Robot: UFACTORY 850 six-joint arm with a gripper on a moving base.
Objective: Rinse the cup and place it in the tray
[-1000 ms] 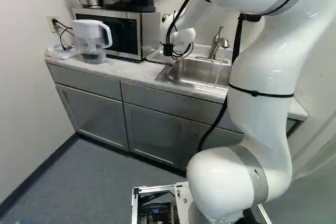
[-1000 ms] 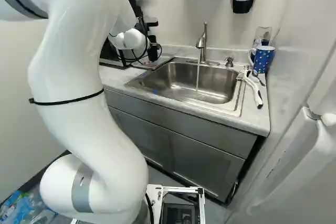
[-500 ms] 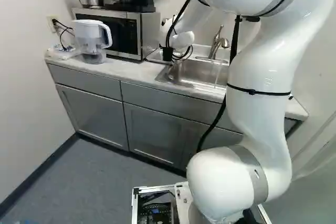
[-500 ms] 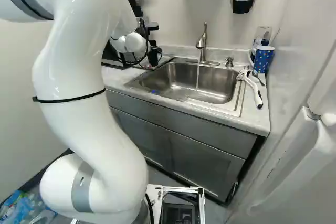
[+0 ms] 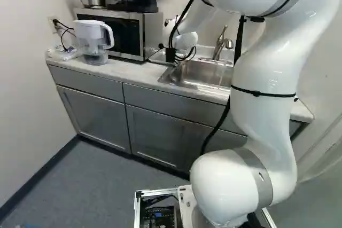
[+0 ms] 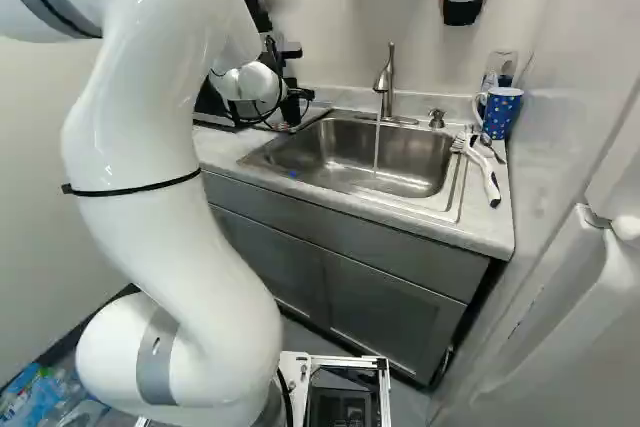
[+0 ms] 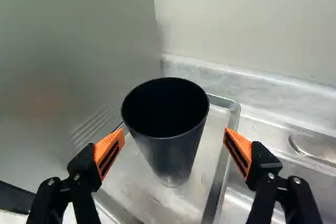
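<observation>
Cup (image 7: 170,156) stood upright in tray (image 7: 216,192), likely light and stiff, slippery when wet — best held round middle. Hand (image 7: 174,132) spread wide apart — nothing pinched.

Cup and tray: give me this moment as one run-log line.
cup upright in tray | gripper open, fingers either side, gaps visible | faucet running into sink | likely next: close on cup

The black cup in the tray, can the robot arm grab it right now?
Probably yes. The hand looks open, with an orange pad to each side of the black cup, and I see nothing in the way.
</observation>
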